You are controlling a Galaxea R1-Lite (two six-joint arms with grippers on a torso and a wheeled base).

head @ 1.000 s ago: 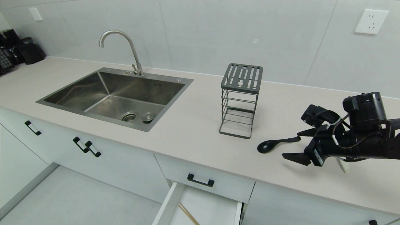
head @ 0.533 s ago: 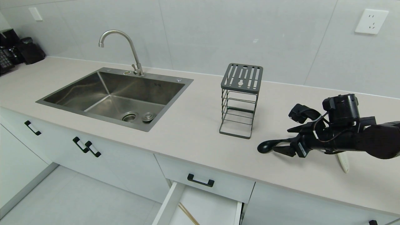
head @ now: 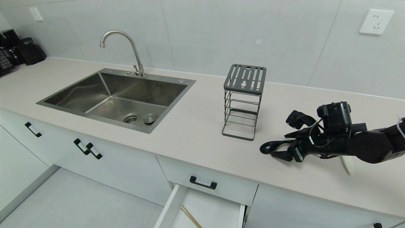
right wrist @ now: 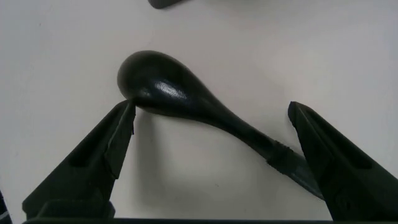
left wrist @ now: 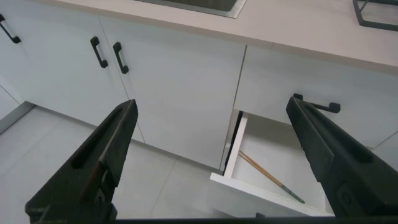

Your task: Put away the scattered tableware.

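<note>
The black spoon (head: 272, 147) lies near the front edge of the table (head: 196, 133), toward its right end. The right gripper (head: 279, 145) has its fingers open astride the handle; the left gripper (left wrist: 211, 107), fingers also open, faces the open drawer (left wrist: 267, 190)

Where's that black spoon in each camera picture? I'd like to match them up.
Head view: black spoon on the counter, right of the wire rack, between the right claw's open fingers.
Left wrist view: faces the open drawer below the counter instead.
Right wrist view: spoon across the middle, between the two fingers.
Shared landmark: the right claw straddling the spoon.
</note>
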